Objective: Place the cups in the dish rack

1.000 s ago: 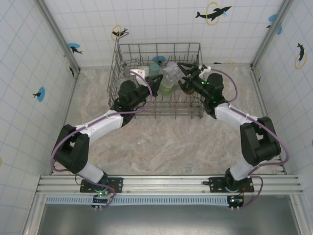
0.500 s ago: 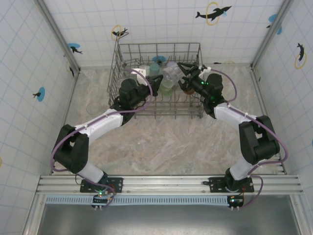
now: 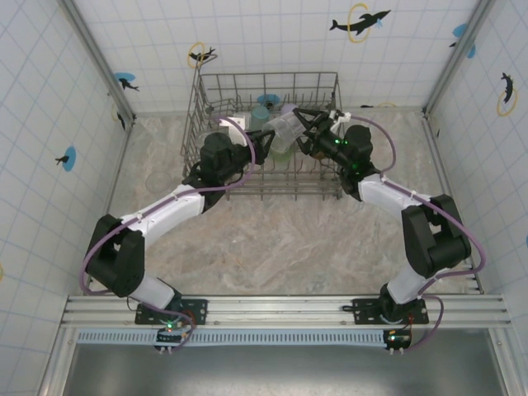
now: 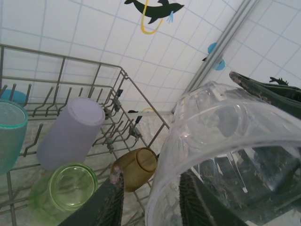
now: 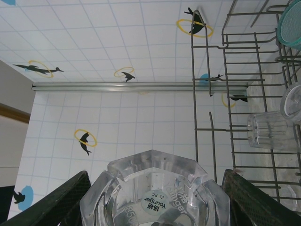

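Rack [image 3: 268, 82]: far centre, partly loaded. Right gripper [image 3: 307, 130]: clamped on the base of a clear cup [image 3: 285, 128], which it holds on its side above the rack's middle. Left gripper [image 3: 262, 142]: jaws parted astride that cup's rim, one finger inside and one outside, with no pinch visible. Lavender cup [image 4: 70, 132], green cup [image 4: 63, 190], amber cup [image 4: 136, 167]: in the rack beneath. Risk: if the right lets go before the left clamps, the slick cup likely drops onto those below. A thin-rim pinch may also twist loose.

A tilted clear cup [image 3: 286, 126] hangs over the dish rack [image 3: 264, 87], between the left arm [image 3: 165, 210] and right arm [image 3: 388, 194].
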Available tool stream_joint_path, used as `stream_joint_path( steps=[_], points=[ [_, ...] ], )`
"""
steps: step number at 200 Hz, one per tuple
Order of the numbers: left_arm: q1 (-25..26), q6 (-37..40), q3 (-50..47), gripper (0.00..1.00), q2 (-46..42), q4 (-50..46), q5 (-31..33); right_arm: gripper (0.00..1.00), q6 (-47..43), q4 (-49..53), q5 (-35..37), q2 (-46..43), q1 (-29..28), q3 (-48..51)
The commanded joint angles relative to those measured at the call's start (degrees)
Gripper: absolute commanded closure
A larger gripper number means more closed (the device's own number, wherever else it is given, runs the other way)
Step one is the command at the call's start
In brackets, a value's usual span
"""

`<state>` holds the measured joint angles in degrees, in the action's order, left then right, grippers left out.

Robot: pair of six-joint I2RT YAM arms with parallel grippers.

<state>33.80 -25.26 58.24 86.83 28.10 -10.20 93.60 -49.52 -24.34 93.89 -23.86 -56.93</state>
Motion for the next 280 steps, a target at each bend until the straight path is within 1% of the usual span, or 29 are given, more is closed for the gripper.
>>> stream_joint_path(
  steps=[1,9,27,34,49,65,118,172,194,200,226,245,250,258,280],
  points=[
    [0.2,1.5,0.6,0.59,-2.2,-1.7,1.9,0.74,-1.4,-3.0,0.0,0.3,-0.6,-3.8],
    [0.2,1.8,0.6,0.56,-2.5,-2.2,2.2,0.74,-1.7,-2.8,0.0,0.4,-0.7,-3.9],
    [0.2,2.6,0.9,0.55,-3.1,-3.4,3.4,0.75,-2.2,-2.3,0.2,0.4,-1.0,-4.1],
    [0.2,2.9,0.8,0.54,-3.6,-3.8,4.4,0.76,-2.4,-2.2,0.3,0.5,-1.0,-4.2],
    [0.1,3.2,0.8,0.48,-4.2,-4.7,7.1,0.77,-2.6,-2.2,0.3,0.8,-1.2,-4.4],
    [0.0,3.8,0.8,0.46,-4.7,-5.7,9.3,0.78,-2.7,-2.2,0.4,1.1,-1.6,-4.8],
    [-0.4,4.7,1.3,0.39,-5.3,-7.8,10.1,0.81,-3.2,-2.2,0.3,2.9,-2.6,-6.6],
    [-1.0,5.2,1.4,0.38,-5.6,-8.8,11.1,0.82,-3.3,-2.5,0.5,4.1,-3.0,-7.6],
    [-1.2,5.2,1.7,0.34,-6.0,-9.8,11.9,0.82,-3.8,-2.3,0.7,4.6,-2.9,-8.2],
    [-1.1,5.2,1.8,0.31,-6.0,-10.2,11.8,0.82,-3.9,-2.2,0.7,4.9,-2.9,-8.5],
    [-1.2,5.5,1.8,0.29,-7.0,-12.4,12.1,0.83,-4.6,-1.3,0.6,5.9,-2.9,-10.0],
    [-1.2,5.8,2.0,0.27,-8.0,-14.7,13.3,0.84,-5.4,-0.1,0.9,6.6,-3.1,-11.4],
    [-1.2,6.0,2.1,0.26,-8.3,-15.3,13.7,0.84,-7.8,0.6,1.0,6.8,-3.2,-11.9],
    [-1.3,6.2,2.1,0.23,-8.9,-16.1,14.4,0.84,-9.1,1.6,1.0,7.2,-3.2,-12.8],
    [-1.3,7.4,1.8,0.18,-10.7,-17.6,16.9,0.84,-12.5,4.8,1.2,8.3,-3.4,-15.4]
  ],
)
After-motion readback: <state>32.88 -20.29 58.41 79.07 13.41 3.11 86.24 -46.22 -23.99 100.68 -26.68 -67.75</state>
